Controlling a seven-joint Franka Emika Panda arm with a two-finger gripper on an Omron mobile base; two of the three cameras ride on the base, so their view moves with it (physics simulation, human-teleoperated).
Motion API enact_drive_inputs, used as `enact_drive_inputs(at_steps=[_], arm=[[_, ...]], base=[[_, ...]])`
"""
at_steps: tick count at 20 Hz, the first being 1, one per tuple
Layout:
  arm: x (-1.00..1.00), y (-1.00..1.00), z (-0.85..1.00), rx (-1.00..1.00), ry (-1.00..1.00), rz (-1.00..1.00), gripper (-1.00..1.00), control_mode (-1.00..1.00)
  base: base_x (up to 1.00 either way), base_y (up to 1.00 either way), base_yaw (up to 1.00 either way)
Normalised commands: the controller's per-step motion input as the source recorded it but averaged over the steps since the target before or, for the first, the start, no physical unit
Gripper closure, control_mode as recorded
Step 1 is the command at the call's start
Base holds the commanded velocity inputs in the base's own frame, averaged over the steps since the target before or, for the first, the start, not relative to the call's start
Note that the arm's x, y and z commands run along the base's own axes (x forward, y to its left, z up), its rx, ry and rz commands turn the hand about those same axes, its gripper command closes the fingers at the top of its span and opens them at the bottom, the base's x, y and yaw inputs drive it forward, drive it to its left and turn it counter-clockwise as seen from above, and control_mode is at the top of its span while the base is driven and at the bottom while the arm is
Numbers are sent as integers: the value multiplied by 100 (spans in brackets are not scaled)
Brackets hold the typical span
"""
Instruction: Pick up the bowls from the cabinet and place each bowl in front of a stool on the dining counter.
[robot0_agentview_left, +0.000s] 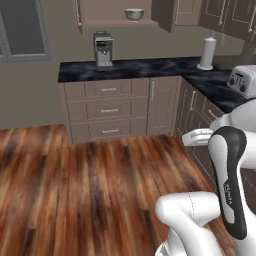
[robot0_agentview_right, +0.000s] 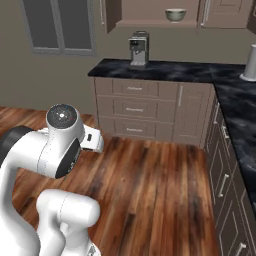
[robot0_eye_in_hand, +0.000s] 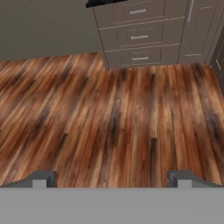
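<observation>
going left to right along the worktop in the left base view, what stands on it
coffee machine → paper towel roll → toaster

Bare wood floor (robot0_eye_in_hand: 113, 113) lies open ahead; drawers (robot0_eye_in_hand: 140, 35) and worktop (robot0_agentview_left: 150, 67) block beyond.

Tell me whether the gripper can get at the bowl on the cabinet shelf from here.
Probably not: the bowl sits high, across open floor; the open gripper faces that floor.
</observation>
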Motion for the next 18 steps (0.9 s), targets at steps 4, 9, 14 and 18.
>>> enact_drive_inputs(at_steps=[4, 9, 14, 18], arm=[[0, 0, 0, 0, 0, 0, -100, 100], [0, 0, 0, 0, 0, 0, -100, 100], [0, 0, 0, 0, 0, 0, -100, 100], [0, 0, 0, 0, 0, 0, -100, 100]], base=[[100, -22, 0], [100, -27, 0], [100, -35, 0], [100, -50, 0]])
